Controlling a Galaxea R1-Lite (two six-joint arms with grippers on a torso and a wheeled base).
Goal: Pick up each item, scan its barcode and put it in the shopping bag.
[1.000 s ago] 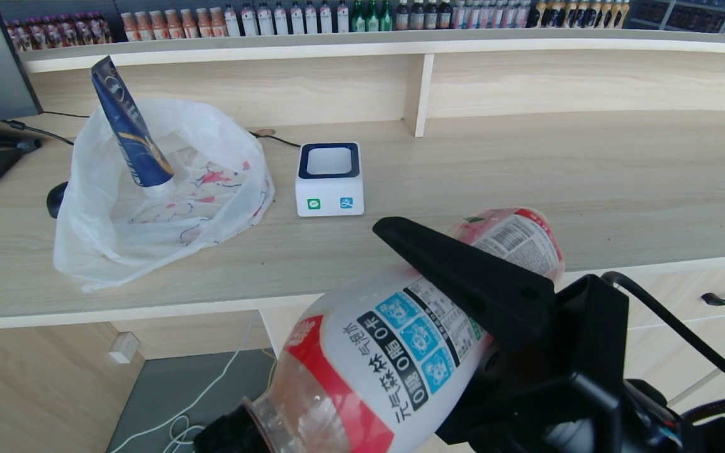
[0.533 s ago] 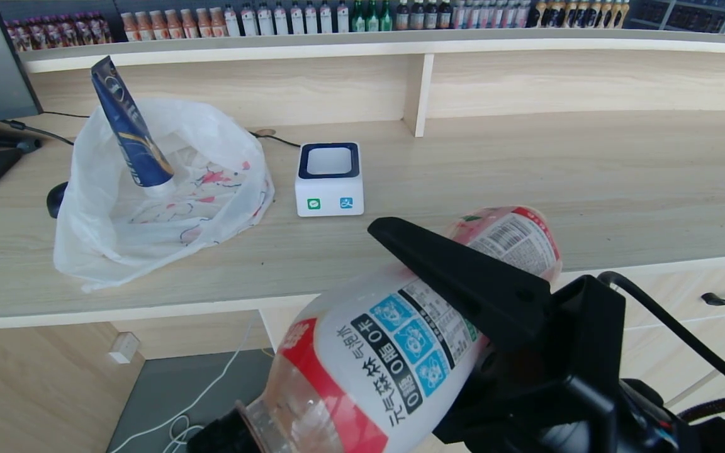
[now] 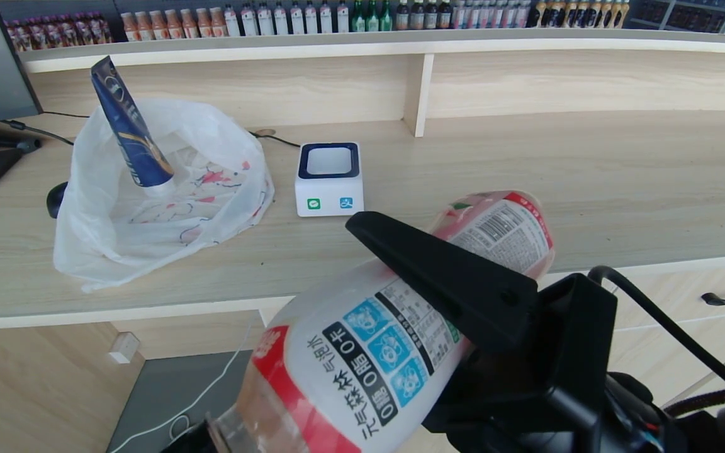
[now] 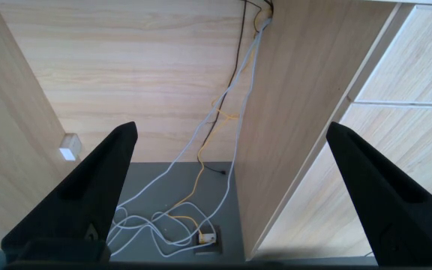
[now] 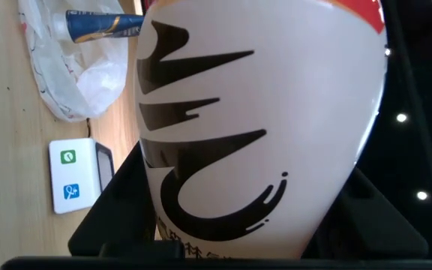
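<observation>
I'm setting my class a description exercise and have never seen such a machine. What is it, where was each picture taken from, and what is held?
It is a robot with two arms, each ending in a two-fingered gripper. The wide picture comes from a camera on its head, looking down at a wooden counter. On it stand a white scanner and a plastic shopping bag with a blue tube inside. The other two come from cameras on the wrists. The right gripper is clamped on a drink bottle, held sideways. The left gripper is open and empty, facing cables on the floor.
</observation>
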